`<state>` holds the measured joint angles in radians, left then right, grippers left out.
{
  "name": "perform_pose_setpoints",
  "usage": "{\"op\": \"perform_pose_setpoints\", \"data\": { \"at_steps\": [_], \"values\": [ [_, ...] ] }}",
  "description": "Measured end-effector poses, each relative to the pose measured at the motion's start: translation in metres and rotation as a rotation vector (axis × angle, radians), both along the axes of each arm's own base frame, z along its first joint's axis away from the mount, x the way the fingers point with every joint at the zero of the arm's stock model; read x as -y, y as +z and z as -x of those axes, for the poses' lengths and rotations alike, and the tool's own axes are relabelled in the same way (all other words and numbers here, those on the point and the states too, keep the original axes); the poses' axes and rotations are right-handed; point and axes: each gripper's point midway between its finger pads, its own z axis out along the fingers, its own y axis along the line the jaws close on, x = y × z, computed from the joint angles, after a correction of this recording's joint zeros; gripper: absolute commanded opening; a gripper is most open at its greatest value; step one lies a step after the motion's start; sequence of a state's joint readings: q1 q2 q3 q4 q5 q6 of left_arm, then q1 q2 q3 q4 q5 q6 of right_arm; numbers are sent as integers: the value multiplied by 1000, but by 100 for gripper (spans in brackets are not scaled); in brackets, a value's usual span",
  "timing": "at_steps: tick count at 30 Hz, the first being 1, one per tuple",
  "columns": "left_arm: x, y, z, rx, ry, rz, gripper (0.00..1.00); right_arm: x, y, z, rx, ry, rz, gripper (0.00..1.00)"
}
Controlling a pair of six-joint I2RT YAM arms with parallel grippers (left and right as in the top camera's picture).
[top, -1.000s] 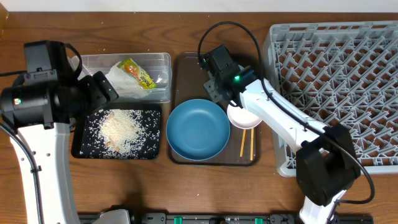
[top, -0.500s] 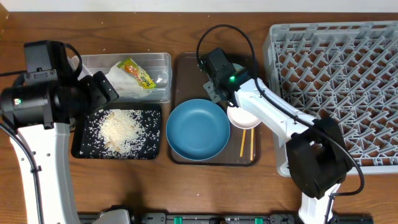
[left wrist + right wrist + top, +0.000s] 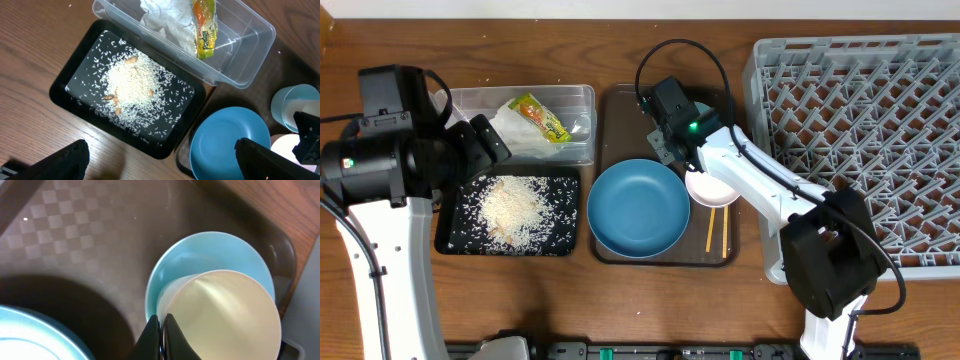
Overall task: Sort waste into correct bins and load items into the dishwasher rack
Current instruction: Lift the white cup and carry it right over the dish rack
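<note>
Counting one white bowl (image 3: 712, 190), one light-blue bowl (image 3: 210, 250), one cup (image 3: 225, 315), right tool (image 3: 160, 322) clenched, left tool (image 3: 162, 162) released

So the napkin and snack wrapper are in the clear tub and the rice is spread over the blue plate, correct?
Not quite. The rice lies in the black tray, not on the blue plate, which is bare. The left wrist view shows this plainly. The napkin and snack wrapper are indeed in the clear tub.
</note>
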<state>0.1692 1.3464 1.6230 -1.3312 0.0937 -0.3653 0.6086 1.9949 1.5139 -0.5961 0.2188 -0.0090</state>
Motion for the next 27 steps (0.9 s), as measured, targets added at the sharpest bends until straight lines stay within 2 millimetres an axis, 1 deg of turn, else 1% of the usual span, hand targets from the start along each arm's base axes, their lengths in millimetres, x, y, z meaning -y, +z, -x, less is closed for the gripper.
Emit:
{"op": "perform_pose_setpoints", "data": {
  "at_steps": [8,11,13,16,19,20,21,22,24,25,27],
  "values": [
    [0,0,0,0,0,0,96,19,6,-10,68,-55,97,1],
    [0,0,0,0,0,0,96,21,9,-11,78,-40,116,1],
    [0,0,0,0,0,0,96,20,17,-10,87,-24,113,1],
    [0,0,0,0,0,0,96,17,42,-8,118,-5,68,1],
    [0,0,0,0,0,0,96,16,79,-2,149,20,-19,1],
    [0,0,0,0,0,0,96,18,94,1,157,28,-60,1],
    [0,0,0,0,0,0,96,25,111,2,165,29,-106,1],
    [0,0,0,0,0,0,96,32,123,2,174,24,-138,1],
    [0,0,0,0,0,0,96,53,150,0,189,7,-219,1],
    [0,0,0,0,0,0,96,65,160,-2,190,-3,-261,1],
    [0,0,0,0,0,0,96,88,170,-6,177,-24,-335,1]
  ]
}}
